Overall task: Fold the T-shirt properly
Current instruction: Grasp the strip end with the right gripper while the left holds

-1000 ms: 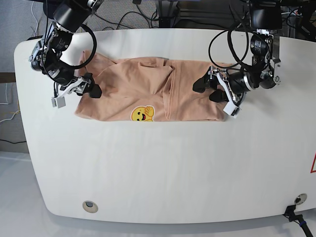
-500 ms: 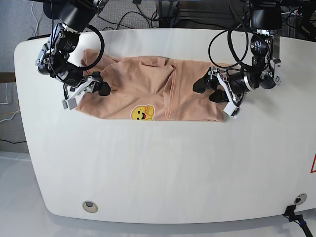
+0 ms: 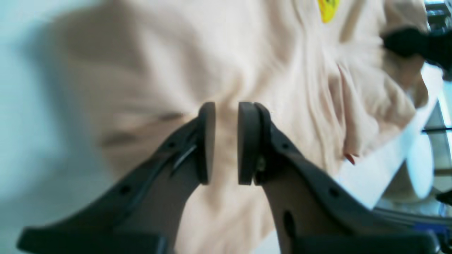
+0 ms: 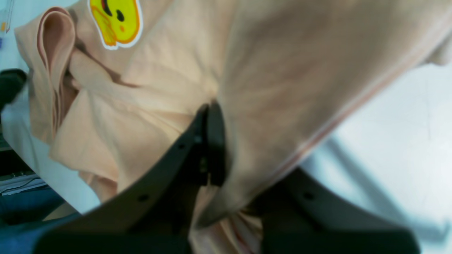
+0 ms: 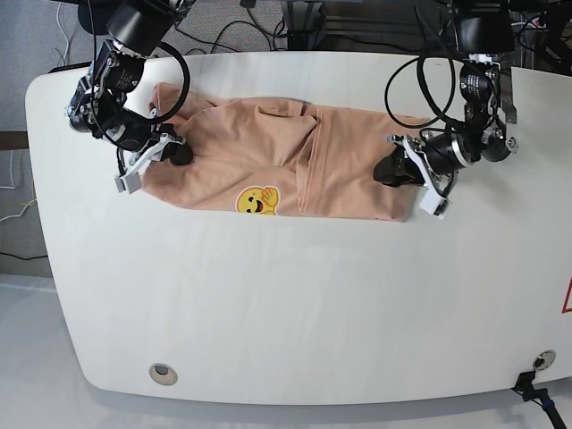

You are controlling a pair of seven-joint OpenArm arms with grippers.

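Base view shows the T-shirt (image 5: 295, 165) spread in a wrinkled band near the far edge of the white surface (image 5: 295, 304), its yellow smiley print (image 5: 257, 201) at the near hem. The right gripper (image 5: 170, 150) pinches the cloth at the shirt's end toward the surface's left edge; in its wrist view fabric drapes over one finger and the jaws look clamped on it. The left gripper (image 5: 398, 170) sits at the opposite end, jaws narrow with a small gap, cloth lying between or just behind the pads; whether it truly grips is unclear. To fold well, I judge both ends should be held firmly and lifted evenly, keeping the cloth taut so creases do not set.
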